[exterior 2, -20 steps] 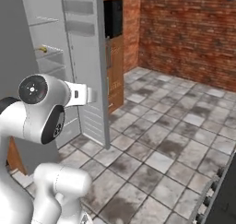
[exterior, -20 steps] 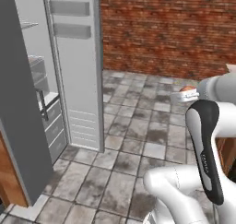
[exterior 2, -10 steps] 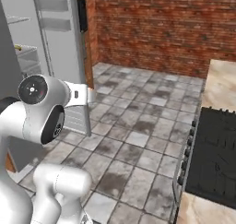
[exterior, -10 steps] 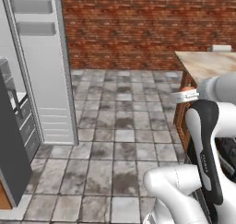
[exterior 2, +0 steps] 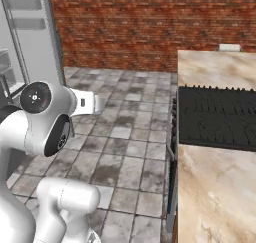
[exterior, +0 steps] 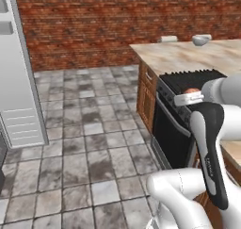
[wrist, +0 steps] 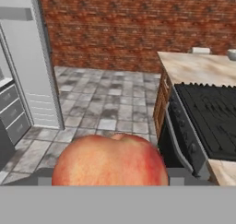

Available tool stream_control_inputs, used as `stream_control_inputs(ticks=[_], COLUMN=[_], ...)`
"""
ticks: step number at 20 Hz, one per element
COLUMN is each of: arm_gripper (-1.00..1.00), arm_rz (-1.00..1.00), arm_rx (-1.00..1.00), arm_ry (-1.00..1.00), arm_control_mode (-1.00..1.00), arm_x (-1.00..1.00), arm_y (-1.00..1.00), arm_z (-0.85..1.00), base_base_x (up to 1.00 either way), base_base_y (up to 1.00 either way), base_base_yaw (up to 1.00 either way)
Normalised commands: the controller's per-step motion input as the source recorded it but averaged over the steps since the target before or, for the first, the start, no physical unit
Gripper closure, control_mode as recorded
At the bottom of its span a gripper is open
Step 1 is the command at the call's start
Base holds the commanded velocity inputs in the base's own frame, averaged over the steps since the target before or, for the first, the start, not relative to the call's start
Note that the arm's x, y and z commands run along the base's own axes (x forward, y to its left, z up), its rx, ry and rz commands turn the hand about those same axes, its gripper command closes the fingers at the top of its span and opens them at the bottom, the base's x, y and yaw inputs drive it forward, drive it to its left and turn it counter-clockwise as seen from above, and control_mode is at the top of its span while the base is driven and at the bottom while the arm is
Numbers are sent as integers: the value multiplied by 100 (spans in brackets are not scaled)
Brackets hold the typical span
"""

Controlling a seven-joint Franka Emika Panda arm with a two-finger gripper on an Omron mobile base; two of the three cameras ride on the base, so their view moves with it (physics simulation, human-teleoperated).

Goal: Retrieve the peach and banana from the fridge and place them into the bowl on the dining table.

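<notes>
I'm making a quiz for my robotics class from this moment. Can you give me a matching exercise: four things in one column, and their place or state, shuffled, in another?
1. peach
2. bowl
3. black cooktop
4. fridge

A. at the far end of the dining table
B. by the brick wall, door open
C. held in the gripper
D. set into the tabletop

Pairs: 1-C, 2-A, 3-D, 4-B

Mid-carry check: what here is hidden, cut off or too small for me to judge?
- Gripper fingertips: hand view, hidden behind the peach.
- Peach: left base view, mostly hidden by the arm; a sliver shows.
- Bowl: left base view, too small to see inside; hand view, cut by the right edge.
- Fridge interior: doors cover it or frame edges cut it, so the banana can't be checked.
- Dining table: cut by the right edge.
</notes>
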Motion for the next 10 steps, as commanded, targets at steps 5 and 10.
stream_control_inputs(ticks=[5, 10], arm_gripper=[100, 100], arm_rz=[0, 0], arm_rx=[0, 0], arm_ry=[0, 0], arm_control_mode=[100, 100], arm_x=[0, 0], arm_y=[0, 0], arm_z=[0, 0], base_base_x=[-6, 56], base_base_y=[61, 82], base_base_yaw=[-33, -19])
